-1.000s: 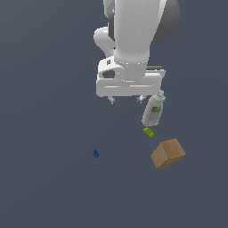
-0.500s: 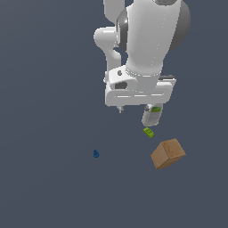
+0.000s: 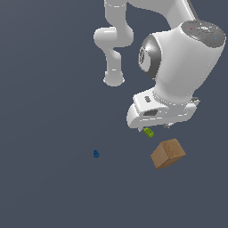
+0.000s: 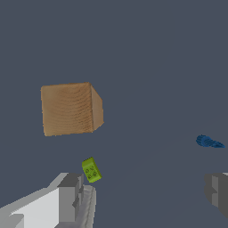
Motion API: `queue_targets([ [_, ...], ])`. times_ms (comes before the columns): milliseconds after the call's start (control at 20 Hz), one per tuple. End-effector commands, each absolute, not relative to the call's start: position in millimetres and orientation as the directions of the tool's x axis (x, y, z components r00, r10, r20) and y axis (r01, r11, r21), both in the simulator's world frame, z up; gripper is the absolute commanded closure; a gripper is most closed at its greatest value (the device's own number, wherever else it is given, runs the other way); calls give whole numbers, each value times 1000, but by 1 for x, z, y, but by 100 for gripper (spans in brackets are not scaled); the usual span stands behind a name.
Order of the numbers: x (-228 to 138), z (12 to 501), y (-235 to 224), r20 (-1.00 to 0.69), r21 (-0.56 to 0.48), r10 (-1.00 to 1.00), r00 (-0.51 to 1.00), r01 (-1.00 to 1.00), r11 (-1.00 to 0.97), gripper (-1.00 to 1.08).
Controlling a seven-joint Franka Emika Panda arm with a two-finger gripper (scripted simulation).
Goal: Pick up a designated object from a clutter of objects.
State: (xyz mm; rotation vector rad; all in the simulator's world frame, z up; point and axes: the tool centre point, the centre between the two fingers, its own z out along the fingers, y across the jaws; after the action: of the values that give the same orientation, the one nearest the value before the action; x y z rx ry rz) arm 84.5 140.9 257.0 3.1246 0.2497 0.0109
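Observation:
The designated object, a plain tan-brown cube-shaped box [image 3: 168, 153] [image 4: 71, 109], rests on the dark floor at the exterior view's right. It belongs to the clutter of objects, along with a small green block [image 3: 148, 132] [image 4: 91, 169] and a tiny blue object [image 3: 95, 153] [image 4: 208, 141]. My gripper [image 4: 144, 193] is open, its two grey fingers [image 4: 69, 193] wide apart with nothing between them. It hovers above the floor, short of the box, and the green block lies just off one finger. In the exterior view the white hand [image 3: 160, 111] hides the bottle.
The dark grey floor [image 3: 53, 187] stretches flat all around the objects. The arm's base link [image 3: 114, 80] stands behind the objects in the exterior view. A pale grey-white shape [image 4: 31, 211] sits beside one finger; I cannot tell what it is.
The arm has swung toward the exterior view's right and lower, and the hand now covers the bottle. Box, green block and blue object have not moved.

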Motion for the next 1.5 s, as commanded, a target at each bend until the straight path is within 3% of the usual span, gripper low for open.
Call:
queue_targets([
  [0,96,244,162,5,7,179,984,179,-984,-92],
  [650,123,197,227,0,1,237,972,237,-972,-92],
  [1450,123,158,232,-1,0,241,970,241,-970,-92],
])
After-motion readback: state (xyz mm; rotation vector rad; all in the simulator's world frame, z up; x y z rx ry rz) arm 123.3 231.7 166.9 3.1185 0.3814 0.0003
